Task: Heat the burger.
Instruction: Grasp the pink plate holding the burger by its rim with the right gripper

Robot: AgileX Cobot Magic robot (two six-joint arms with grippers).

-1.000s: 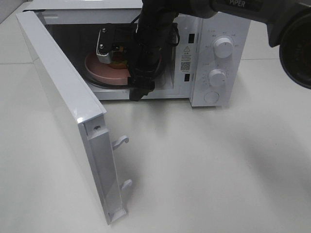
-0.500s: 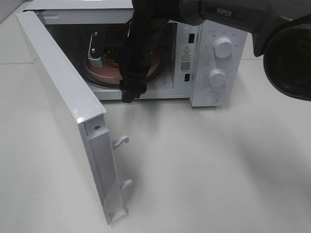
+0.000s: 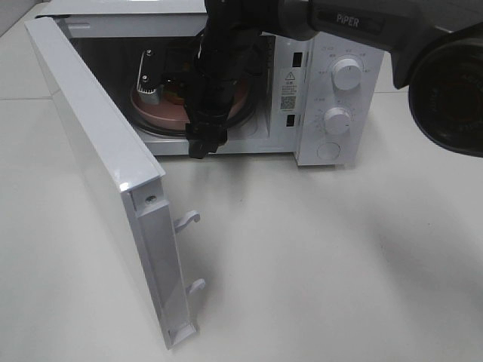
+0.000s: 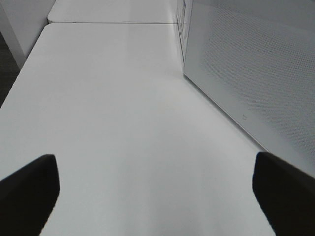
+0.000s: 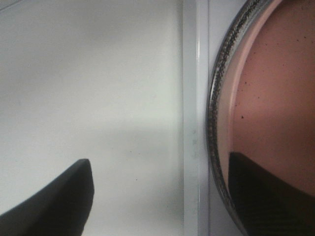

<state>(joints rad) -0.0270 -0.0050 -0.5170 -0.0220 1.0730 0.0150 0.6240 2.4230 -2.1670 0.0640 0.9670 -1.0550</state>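
white table point(image 3: 339, 256), arm point(image 3: 217, 75) before pink plate point(image 3: 161, 115)

Black right arm point(image 3: 219, 75) and gripper point(image 5: 162, 196) crowd the white microwave's point(image 3: 317, 143) open cavity; its swung-out white door point(image 3: 98, 151) walls the left side.

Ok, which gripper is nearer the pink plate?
Right. The right gripper is at the microwave's open front, one of its fingers over the pink plate; the left gripper hangs over the table outside the microwave.
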